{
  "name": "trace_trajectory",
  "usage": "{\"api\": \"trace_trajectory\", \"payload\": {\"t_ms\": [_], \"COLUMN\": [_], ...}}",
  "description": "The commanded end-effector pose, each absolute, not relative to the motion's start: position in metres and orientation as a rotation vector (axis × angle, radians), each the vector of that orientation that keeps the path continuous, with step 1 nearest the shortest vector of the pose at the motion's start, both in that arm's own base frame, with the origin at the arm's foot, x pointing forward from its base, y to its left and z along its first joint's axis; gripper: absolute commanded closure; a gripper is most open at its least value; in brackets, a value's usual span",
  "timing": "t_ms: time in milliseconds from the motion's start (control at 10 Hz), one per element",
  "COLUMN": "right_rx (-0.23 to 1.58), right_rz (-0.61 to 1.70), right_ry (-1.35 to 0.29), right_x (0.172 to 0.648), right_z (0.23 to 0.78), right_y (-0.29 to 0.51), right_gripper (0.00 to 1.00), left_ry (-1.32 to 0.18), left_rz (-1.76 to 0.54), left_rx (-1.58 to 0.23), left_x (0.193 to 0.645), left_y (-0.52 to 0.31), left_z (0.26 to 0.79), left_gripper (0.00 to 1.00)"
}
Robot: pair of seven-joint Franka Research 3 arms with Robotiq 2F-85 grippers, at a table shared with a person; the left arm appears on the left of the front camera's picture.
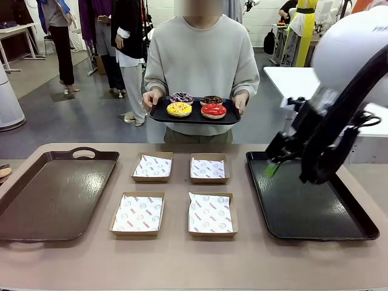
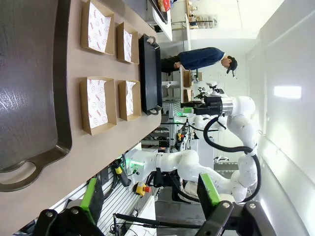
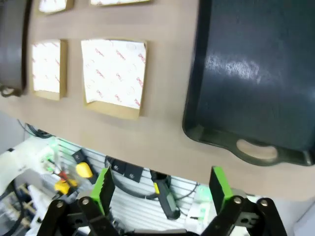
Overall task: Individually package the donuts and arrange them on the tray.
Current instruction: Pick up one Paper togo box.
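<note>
1. Four ring donuts (image 1: 196, 104) are being carried on a small black plastic tray (image 1: 194, 119), which is being held at both ends by a person (image 1: 200, 60) in a pale grey sweatshirt beyond the far edge of the tan counter (image 1: 182, 260).
2. The yellow-iced donut (image 1: 179, 109) and the red-iced donut (image 1: 213, 110) are being carried in the nearer row. The dark donut with pale sprinkles (image 1: 181, 97) and the chocolate donut with nut bits (image 1: 211, 100) are being carried just behind them.
3. Four shallow brown cardboard boxes (image 1: 152, 167), lined with white printed paper, are being kept in two rows at the counter's middle.
4. A large brown plastic tray (image 1: 54, 194) is being kept along the counter's left edge, and a large black plastic tray (image 1: 303, 206) along its right edge.
5. The right tool (image 3: 161, 189) is being held in the air at the counter's right side, its green pads wide apart and gripping nothing.
6. The left tool (image 2: 150, 194) is being held in the air off the counter's left edge, likewise spread wide with nothing gripped.
</note>
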State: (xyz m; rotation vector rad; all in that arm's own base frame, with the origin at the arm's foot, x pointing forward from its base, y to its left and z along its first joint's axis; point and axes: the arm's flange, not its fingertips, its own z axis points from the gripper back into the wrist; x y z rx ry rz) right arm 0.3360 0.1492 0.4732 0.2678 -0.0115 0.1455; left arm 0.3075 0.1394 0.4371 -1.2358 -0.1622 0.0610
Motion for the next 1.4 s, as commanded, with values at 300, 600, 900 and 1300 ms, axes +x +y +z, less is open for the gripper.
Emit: {"api": "trace_trajectory", "payload": {"t_ms": [300,600,900,1300], "right_rx": [0.307,0.257,0.257,0.149], "right_rz": [0.149,0.164,0.164,-0.028], "right_ry": [-0.080,-0.046,-0.046,-0.118], "right_x": [0.320,0.326,0.326,0.340], "right_z": [0.468,0.462,0.462,0.427], "right_y": [0.170,0.191,0.191,0.236], "right_gripper": [0.00,0.00,0.00,0.00], "left_ry": [-0.172,-0.172,-0.172,-0.172], "left_rz": [0.063,0.063,0.063,0.063], "left_rx": [-1.247,-1.247,-1.247,-1.247], "left_x": [0.307,0.307,0.307,0.307], "left_y": [0.140,0.140,0.140,0.140], "left_z": [0.439,0.439,0.439,0.439], "left_gripper": [0.00,0.00,0.00,0.00]}}
